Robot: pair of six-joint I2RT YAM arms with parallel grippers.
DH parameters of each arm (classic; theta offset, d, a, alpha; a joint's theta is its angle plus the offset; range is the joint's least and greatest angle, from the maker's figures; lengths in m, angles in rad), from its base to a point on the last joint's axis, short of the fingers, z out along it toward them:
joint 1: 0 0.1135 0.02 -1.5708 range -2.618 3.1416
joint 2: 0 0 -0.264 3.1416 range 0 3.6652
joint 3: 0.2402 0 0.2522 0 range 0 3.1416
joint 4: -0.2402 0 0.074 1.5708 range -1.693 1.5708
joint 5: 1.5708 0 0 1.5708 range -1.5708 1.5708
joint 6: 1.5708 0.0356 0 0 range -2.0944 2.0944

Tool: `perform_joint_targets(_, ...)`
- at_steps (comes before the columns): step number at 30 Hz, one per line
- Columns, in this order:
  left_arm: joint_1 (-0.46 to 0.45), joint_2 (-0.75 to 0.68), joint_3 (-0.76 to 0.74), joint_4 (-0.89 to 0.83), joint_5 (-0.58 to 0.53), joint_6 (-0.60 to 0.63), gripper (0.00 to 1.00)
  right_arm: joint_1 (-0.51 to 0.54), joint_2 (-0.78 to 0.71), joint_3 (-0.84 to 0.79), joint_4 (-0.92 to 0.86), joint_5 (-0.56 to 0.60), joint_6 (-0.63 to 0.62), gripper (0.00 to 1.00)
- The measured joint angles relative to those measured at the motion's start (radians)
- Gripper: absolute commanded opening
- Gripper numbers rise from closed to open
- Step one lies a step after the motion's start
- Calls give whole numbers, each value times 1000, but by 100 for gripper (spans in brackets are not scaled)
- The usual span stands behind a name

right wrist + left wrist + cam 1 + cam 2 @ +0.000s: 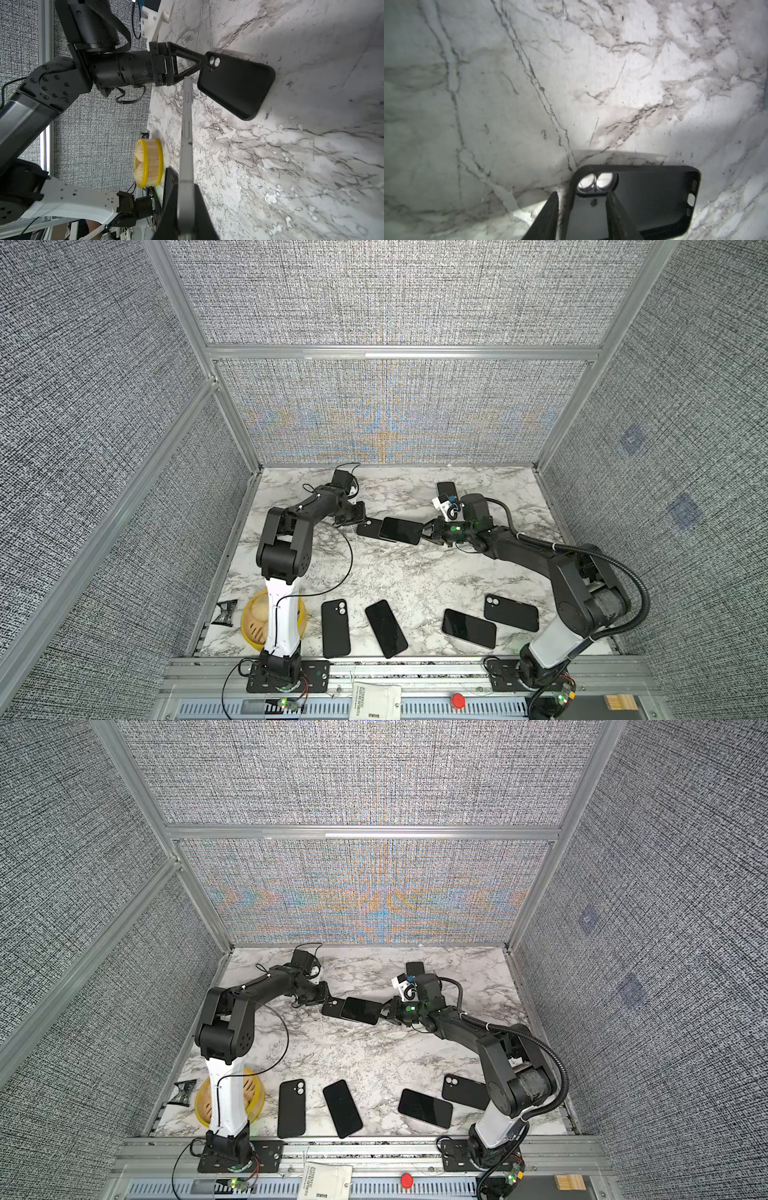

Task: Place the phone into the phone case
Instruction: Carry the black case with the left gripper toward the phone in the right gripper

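right gripper (426, 531): clamped on the end of the phone (400, 530), poising it over the case, likely for sliding in | left gripper (582, 194): jaws parted, loosely straddling the phone case (369, 527) rim by the camera cutout, probably to steady it | phone case: flat on the marble table (374, 572), centre of both top views

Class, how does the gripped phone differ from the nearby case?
The phone is clamped in the right end effector; the case has its edge between the open jaws of the left end effector. The phone shows a plain screen; the case shows a camera cutout. Both are dark rounded rectangles.
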Motion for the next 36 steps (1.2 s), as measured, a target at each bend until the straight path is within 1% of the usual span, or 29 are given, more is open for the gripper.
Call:
perform_joint_targets(2,0,2,2,-12,-9,3,38,-11,-4,9,-28,-3,-12,0)
perform_joint_targets(7,-4,2,-11,-13,-47,23,25,-17,-4,29,-60,-6,-25,0)
perform_joint_targets(13,-31,-4,-26,-7,-78,35,12,-16,14,42,-74,-6,-25,0)
perform_joint_targets(19,-37,-34,-64,-17,-86,37,8,-11,24,44,-83,-5,-26,0)
perform_joint_targets(29,-66,-123,-155,-34,-122,28,7,-11,5,37,-104,-5,-54,0)
perform_joint_targets(32,-76,-174,-218,-19,-124,6,7,-11,-3,35,-128,-11,-74,0)
perform_joint_targets(36,-85,-243,-327,11,-118,-61,7,-11,-20,23,-157,-31,-89,0)
